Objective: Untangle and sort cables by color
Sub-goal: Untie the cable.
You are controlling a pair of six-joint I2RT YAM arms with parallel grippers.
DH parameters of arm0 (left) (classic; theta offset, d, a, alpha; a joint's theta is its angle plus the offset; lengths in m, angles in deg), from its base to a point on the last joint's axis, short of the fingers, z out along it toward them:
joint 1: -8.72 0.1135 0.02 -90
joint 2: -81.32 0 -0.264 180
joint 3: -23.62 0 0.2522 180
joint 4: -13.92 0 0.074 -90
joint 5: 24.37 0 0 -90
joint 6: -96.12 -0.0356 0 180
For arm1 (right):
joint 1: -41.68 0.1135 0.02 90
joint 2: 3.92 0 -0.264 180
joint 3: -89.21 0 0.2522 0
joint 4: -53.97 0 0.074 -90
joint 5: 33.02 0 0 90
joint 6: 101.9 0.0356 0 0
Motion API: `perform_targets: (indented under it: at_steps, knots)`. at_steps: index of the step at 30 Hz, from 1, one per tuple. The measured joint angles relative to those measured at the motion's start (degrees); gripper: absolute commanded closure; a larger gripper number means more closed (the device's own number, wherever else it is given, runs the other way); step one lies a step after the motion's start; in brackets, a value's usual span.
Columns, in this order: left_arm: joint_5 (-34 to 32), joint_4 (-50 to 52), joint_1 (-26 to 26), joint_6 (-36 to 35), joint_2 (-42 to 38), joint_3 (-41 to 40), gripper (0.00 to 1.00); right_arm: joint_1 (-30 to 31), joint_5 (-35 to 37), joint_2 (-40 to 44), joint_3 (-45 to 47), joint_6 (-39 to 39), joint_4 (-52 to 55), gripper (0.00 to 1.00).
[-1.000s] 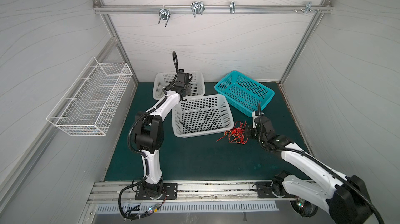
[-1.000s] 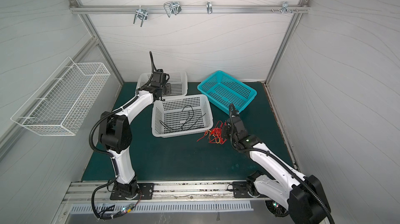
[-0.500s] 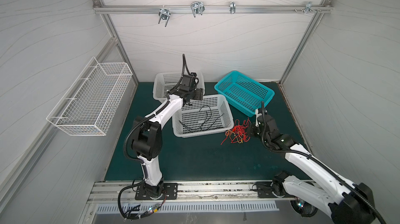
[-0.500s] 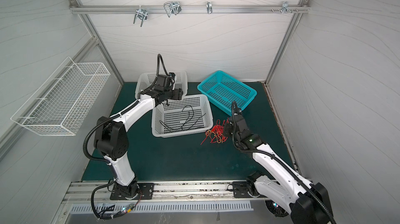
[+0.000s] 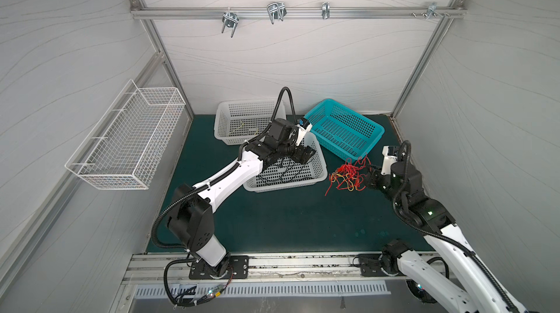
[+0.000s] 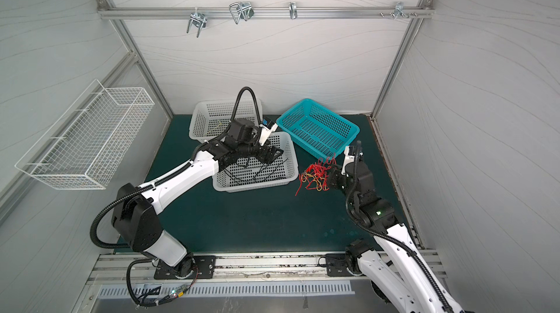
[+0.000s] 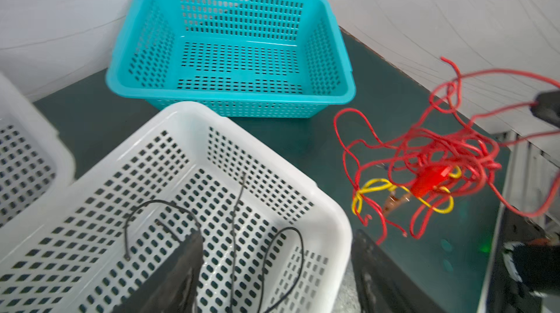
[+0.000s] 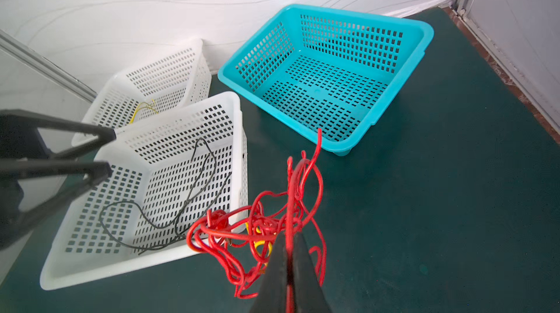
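Both top views: swings the left gripper (image 5: 307, 154) off the far white basket (image 5: 248, 103) to above the near white basket (image 5: 285, 189), fingers spread wide. Pinches the red-and-yellow tangle of cables (image 5: 348, 175) in the right gripper (image 5: 367, 172), pulled slightly toward that arm.

Left wrist: shows black cables (image 7: 234, 214) lying in the near basket, the tangle hanging just beside it over the green mat (image 7: 303, 145).

Right wrist: clamps tight on red strands; catches a yellow cable (image 8: 142, 108) in the far basket.

Red cables (image 5: 348, 175): loose knotted bunch with yellow loops (image 7: 375, 185) threaded through, right of centre in both top views, beside the front white basket (image 5: 285, 186); one strand pinched in the right gripper (image 8: 289, 248). Black cables (image 8: 194, 187): slack curves on that basket's floor. Yellow cable (image 8: 145, 108): curled in the rear white basket (image 5: 248, 103).
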Motion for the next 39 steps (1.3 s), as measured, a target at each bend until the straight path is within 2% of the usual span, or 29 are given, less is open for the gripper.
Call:
perform_targets:
  at_steps: [8,17,20,26,32,34,39]
  knots:
    - [2.62,-0.85,-7.17,-2.08,0.74,-0.63,0.21,-0.46,-5.31,-3.72,-0.76,-0.48,0.50,1.00]
    - [3.72,-0.90,-11.98,-2.51,8.52,2.99,0.26,-0.46,-11.89,-6.43,-0.68,-1.90,0.15,1.00]
    - [4.50,-0.90,-12.92,-2.56,11.02,5.46,0.35,-0.46,-13.88,-7.63,-0.68,-2.25,-0.26,1.00]
    - [6.10,-0.94,-13.81,-1.75,14.40,8.52,0.67,-0.46,-17.05,-9.01,-0.66,-2.49,-1.81,1.00]
    - [6.32,-0.85,-14.12,-0.90,15.43,8.87,0.88,-0.46,-18.69,-9.51,-0.66,-2.60,-2.58,1.00]
    - [5.90,-0.85,-13.88,-0.55,15.45,8.90,0.99,-0.48,-18.80,-9.57,-0.68,-2.60,-2.69,1.00]
    - [5.73,-1.03,-13.79,0.20,15.52,8.92,1.00,-0.57,-18.58,-9.60,-0.68,-2.58,-2.75,0.99]
